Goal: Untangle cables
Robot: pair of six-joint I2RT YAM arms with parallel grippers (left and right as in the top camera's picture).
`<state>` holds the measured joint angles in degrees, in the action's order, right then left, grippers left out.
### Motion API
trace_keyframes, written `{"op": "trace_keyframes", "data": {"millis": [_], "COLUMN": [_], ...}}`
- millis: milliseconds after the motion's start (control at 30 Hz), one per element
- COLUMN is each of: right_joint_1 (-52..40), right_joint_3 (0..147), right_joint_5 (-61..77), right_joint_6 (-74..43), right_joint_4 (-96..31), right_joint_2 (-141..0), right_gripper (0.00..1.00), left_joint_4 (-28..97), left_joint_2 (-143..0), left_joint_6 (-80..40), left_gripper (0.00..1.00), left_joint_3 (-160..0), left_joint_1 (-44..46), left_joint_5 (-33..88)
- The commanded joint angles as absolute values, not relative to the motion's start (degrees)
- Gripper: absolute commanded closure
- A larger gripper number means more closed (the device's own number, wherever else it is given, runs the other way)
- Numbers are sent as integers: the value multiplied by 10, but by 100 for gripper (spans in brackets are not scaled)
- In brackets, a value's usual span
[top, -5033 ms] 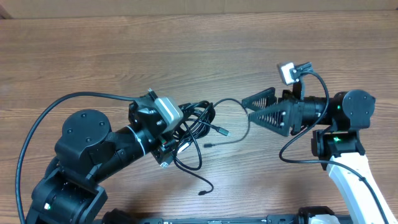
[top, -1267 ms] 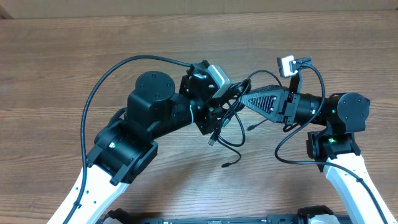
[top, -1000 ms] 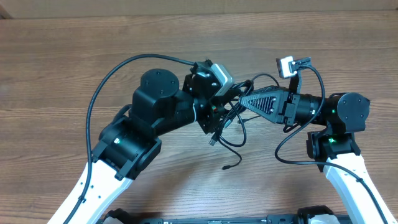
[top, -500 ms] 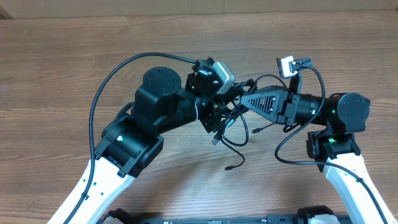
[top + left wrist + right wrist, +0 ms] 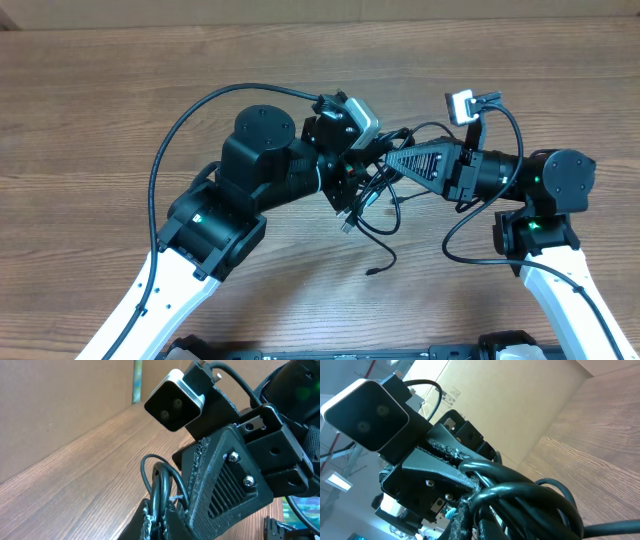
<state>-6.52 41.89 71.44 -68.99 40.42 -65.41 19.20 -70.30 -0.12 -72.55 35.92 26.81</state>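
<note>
While pinched, cables point(image 5: 397, 210), loose ends nearward.

Cables point(image 5: 520, 492) glossy, smooth — table point(image 5: 120, 90) matt wood grain.

item: thin black flexible cables point(image 5: 368, 195) | state: knotted, tight overlapping loops | pose: bunched, two plug-tipped tails trailing down | place: in the air between the grippers, above wooden surface point(image 5: 150, 90)

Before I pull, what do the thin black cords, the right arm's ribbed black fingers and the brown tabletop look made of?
Thin black cords: rubber or plastic jacket, smooth with a slight sheen.
Ribbed black fingers: probably printed plastic, matte, with rough layered edges and screws showing.
Brown tabletop: wood grain, satin finish; whether solid wood or laminate, I cannot tell.
</note>
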Motion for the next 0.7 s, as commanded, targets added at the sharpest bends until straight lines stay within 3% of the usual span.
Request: {"op": "trace_keyframes", "data": {"millis": [0,400,667], "right_joint_1": [-67,-64,-12], "right_joint_3": [420,420,420], "right_joint_5": [708,725,725], "right_joint_6": [-690,-716,-766], "right_joint_4": [406,446,469], "right_joint_2": [-651,-651,-651], "right_gripper": [96,96,96], "left_joint_4": [184,268,336], "left_joint_2": [-702,-701,-700], "left_joint_6": [-13,-34,-31], "left_gripper": [96,96,96], "left_joint_3": [-734,-734,-734], "left_joint_1": [361,360,359], "left_joint_5": [275,59,53]}}
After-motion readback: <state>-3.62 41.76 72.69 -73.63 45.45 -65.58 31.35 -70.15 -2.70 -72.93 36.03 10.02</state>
